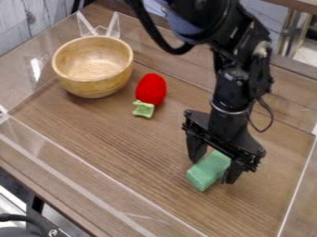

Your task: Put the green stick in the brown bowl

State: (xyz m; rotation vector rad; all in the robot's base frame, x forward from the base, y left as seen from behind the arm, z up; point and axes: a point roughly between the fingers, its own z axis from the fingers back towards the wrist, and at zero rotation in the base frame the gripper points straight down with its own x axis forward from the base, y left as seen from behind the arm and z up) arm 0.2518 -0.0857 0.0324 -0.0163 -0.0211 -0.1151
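Note:
The green stick lies flat on the wooden table at the lower right, partly covered by my gripper. My gripper points straight down over it, jaws open, one finger on each side of the bar's far half. The stick still rests on the table. The brown bowl stands empty at the upper left, well away from the gripper.
A red strawberry toy with a small green leafy tip sits between the bowl and the gripper. A clear plastic wall borders the table along the front and left edges. Chair legs stand behind the table.

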